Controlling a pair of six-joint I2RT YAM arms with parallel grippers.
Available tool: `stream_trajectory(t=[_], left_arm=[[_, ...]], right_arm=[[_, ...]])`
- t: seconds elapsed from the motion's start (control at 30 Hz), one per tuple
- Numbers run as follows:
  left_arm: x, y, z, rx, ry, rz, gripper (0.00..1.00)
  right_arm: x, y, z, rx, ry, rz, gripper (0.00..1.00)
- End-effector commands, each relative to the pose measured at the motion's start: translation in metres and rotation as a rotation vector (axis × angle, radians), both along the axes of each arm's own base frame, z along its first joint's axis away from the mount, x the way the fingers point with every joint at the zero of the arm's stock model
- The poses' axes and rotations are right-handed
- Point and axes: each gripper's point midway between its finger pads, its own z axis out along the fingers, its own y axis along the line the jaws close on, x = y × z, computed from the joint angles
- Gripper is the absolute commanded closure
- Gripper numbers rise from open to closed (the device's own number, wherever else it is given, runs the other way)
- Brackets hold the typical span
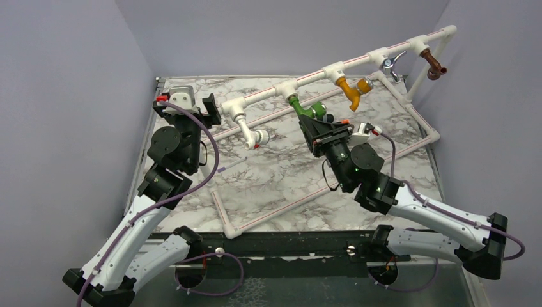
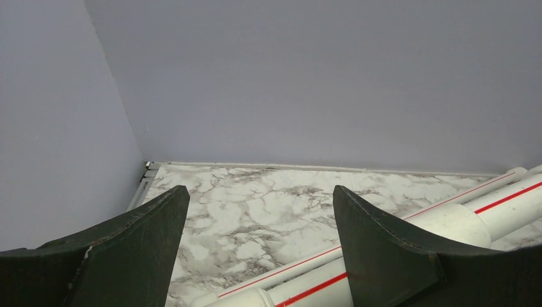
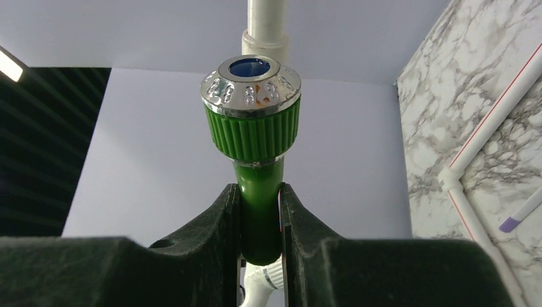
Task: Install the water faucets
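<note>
The bright green water faucet (image 1: 305,107) hangs from a tee on the white pipe frame (image 1: 377,54), between a white faucet (image 1: 250,132) and a yellow one (image 1: 352,90). My right gripper (image 1: 321,125) is shut on it. In the right wrist view both fingers press the green neck (image 3: 259,204) below the ribbed collar and silver knob (image 3: 251,86). My left gripper (image 1: 187,106) stays open at the back left, nothing between its fingers (image 2: 147,236), beside the frame's left end (image 2: 492,208).
A chrome faucet (image 1: 391,64) and a brown one (image 1: 434,64) hang further right on the frame. The frame's base pipes (image 1: 275,211) lie across the marble table (image 1: 287,179). A thin stick with a purple tip (image 1: 230,166) lies inside them. Grey walls close in all round.
</note>
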Motion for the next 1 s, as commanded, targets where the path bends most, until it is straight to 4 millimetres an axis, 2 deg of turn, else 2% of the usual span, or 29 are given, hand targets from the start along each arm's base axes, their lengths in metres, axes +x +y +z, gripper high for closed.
stream_trajectory(t=[0.0,0.23,0.4,0.57,0.8,0.97], left_arm=[[0.002,-0.008,-0.036,0.036,0.106,-0.025,0.17],[0.001,-0.007,-0.036,0.035,0.104,-0.023,0.17],[0.002,-0.008,-0.036,0.034,0.106,-0.026,0.17],[0.002,-0.008,-0.037,0.036,0.109,-0.027,0.17],[0.003,-0.008,-0.038,0.039,0.113,-0.023,0.17],[0.002,-0.008,-0.037,0.038,0.112,-0.021,0.17]], right_arm=[[0.016,-0.016,-0.019,0.089,0.126,-0.089,0.99],[0.019,-0.026,-0.032,0.183,0.180,-0.103,0.99],[0.020,-0.018,-0.041,0.263,0.209,-0.065,1.00],[0.023,-0.011,-0.042,0.307,0.222,-0.039,1.00],[0.024,-0.015,-0.043,0.281,0.222,-0.059,0.99],[0.023,-0.022,-0.041,0.262,0.209,-0.079,0.79]])
